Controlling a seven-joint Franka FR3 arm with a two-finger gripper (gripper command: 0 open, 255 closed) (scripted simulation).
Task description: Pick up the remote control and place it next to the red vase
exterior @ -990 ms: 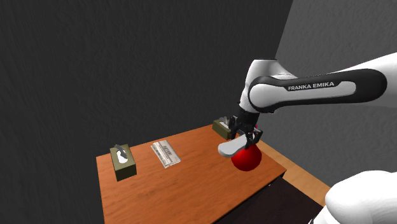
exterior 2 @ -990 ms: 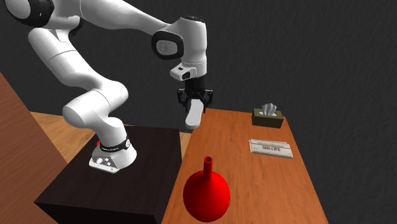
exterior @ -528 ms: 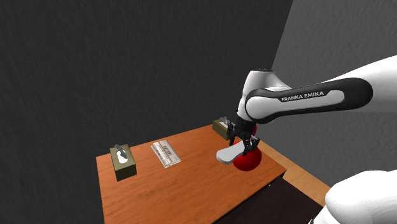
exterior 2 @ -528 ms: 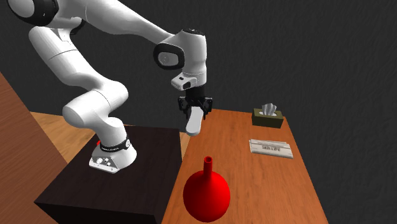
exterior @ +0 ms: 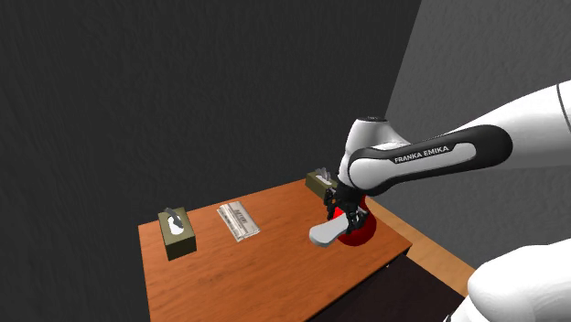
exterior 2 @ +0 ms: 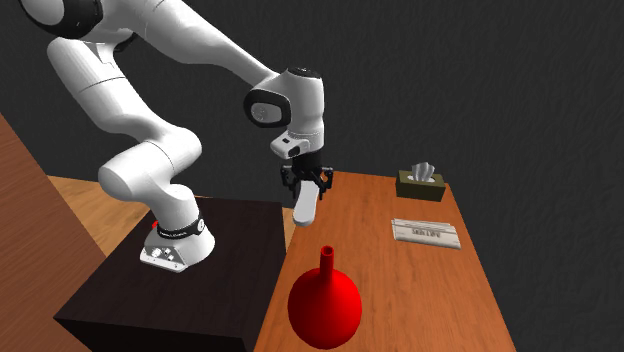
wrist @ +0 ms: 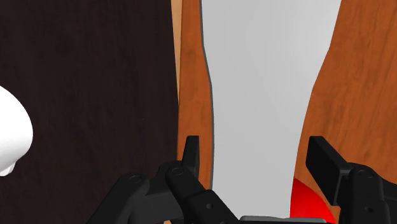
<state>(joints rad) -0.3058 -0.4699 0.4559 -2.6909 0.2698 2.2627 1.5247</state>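
Holding pale grey remote control clamped between gripper fingers, above table, centre-right of shoulder view, near red vase.

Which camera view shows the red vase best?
The second exterior view: the red vase stands whole, round body and thin neck, with nothing in front. In the shoulder view the pale remote and the gripper cover most of it. The wrist view catches a small red patch beside one finger.

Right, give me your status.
Jaws shut on grey remote control. Remote low over wooden table edge, not yet set beside red vase. Nothing between them.
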